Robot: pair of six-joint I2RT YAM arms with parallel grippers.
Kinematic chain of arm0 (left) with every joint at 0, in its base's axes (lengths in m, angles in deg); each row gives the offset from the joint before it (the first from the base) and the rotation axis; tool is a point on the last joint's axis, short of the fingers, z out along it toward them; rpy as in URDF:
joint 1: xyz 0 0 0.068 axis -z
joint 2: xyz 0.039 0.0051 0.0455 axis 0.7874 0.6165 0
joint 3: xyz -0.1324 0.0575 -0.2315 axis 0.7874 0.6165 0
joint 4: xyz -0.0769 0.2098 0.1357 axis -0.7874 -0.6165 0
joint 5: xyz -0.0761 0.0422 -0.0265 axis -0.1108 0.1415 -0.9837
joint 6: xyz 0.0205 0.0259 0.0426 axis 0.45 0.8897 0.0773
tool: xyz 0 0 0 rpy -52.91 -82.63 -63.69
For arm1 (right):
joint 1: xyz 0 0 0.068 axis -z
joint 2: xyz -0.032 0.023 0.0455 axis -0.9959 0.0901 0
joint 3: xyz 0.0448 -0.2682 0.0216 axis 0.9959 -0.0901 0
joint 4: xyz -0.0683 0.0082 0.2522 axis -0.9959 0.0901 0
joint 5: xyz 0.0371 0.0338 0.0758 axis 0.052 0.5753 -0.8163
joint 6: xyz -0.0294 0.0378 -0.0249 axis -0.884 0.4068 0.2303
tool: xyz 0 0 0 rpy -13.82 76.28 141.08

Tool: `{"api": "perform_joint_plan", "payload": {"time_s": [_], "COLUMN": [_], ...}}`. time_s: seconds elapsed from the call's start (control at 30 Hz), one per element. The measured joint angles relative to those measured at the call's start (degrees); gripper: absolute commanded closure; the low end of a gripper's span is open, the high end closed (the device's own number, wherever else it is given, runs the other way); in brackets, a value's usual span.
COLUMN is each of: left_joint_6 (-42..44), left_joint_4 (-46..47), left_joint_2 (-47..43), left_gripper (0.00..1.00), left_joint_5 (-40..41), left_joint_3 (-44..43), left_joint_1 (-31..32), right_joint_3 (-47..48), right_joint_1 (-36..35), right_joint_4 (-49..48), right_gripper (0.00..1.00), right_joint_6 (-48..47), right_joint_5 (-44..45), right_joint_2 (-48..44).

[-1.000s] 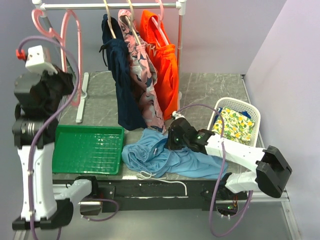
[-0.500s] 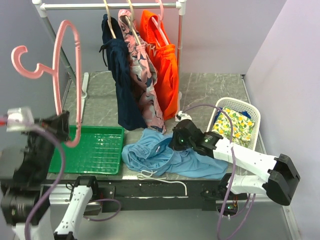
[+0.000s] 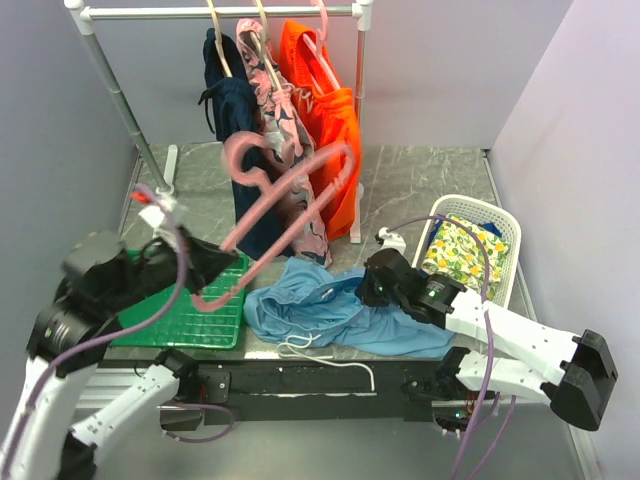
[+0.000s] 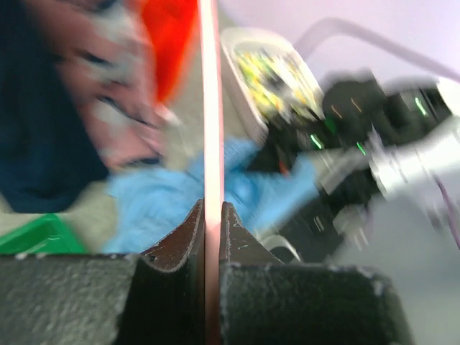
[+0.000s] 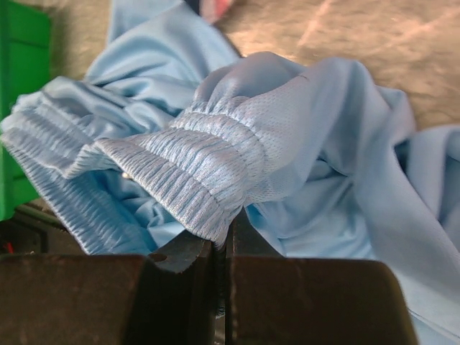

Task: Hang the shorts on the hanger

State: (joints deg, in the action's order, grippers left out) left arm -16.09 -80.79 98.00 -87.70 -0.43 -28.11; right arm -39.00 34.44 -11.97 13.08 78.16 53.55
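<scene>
The shorts (image 3: pixel 330 318), one light blue pair, lie crumpled on the table (image 3: pixel 420 180) between one green tray (image 3: pixel 170 310) and one white basket (image 3: pixel 505 225). The right end effector (image 3: pixel 372 288) is pinched shut on their elastic waistband (image 5: pixel 208 158), likely to lift an opening. The hanger (image 3: pixel 285 196), the only bare pink one, is clamped in the closed left end effector (image 3: pixel 212 268), tilted in the air toward the shorts. Three garments (image 3: pixel 285 160) hang on the rail (image 3: pixel 220 12) behind.

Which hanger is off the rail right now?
The bare pink hanger clamped in the left gripper; the other three hang on the rail, carrying clothes.
</scene>
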Motion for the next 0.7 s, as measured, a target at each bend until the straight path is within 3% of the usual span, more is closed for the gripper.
{"api": "perform_joint_plan", "payload": {"time_s": [0.23,0.7], "left_joint_6": [4.02,1.55], "left_joint_4": [-5.55,-17.51], "left_joint_2": [5.55,-4.81], "left_gripper": [0.99,0.99], "left_joint_5": [8.94,18.64], "left_joint_3": [-1.11,1.60], "left_joint_1": [21.44,32.37], "right_joint_3": [-1.66,-5.27], "right_joint_1": [0.00,0.00], "right_joint_4": [2.12,5.22], "right_gripper": [1.00,1.00], "right_joint_6": [3.34,9.33], "right_joint_5": [3.69,9.38], "right_joint_2": [-0.44,-0.83]}}
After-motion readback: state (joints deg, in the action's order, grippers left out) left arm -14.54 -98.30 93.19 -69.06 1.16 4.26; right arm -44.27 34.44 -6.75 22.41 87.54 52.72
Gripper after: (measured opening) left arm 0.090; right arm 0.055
